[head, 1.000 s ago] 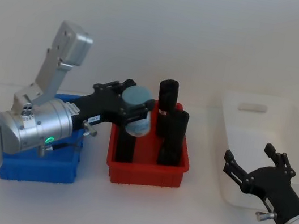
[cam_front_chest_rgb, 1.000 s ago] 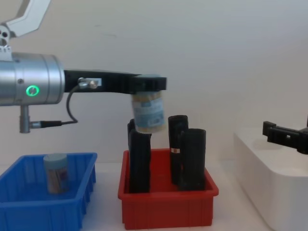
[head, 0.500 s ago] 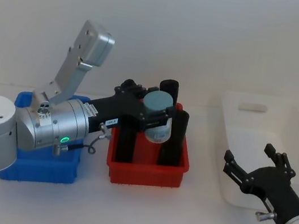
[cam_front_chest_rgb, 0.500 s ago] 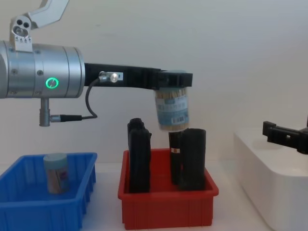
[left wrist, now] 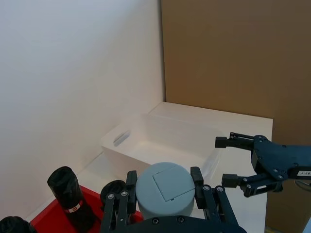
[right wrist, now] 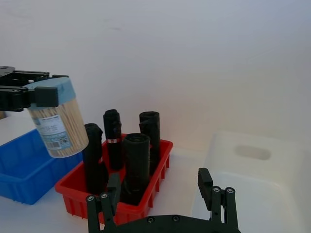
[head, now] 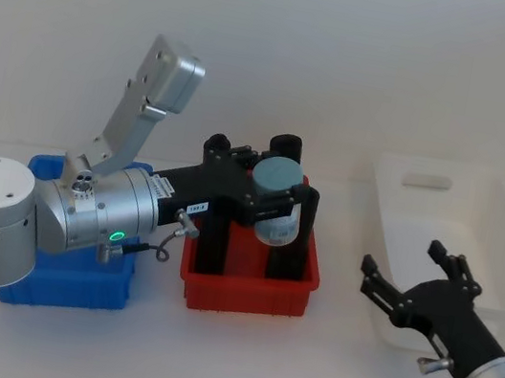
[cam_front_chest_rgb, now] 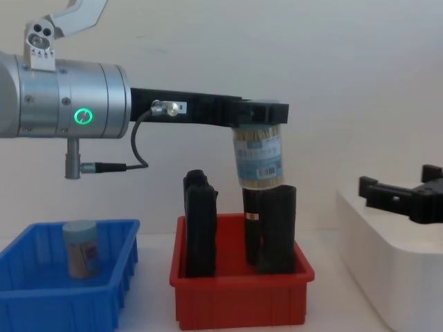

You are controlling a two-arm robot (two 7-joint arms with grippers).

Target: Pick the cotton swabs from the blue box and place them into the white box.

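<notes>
Chest view: cotton swabs hang clamped in left end effector.

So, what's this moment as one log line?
left fingers: holding swab jar above red bin | right fingers: open near white box

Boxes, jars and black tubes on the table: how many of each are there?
Boxes: 3 (blue box, red box, white box)
Swab jars: 2 (one in the left claw, one in the blue box)
Black tubes: 4, standing in the red box
Total: 9
</notes>
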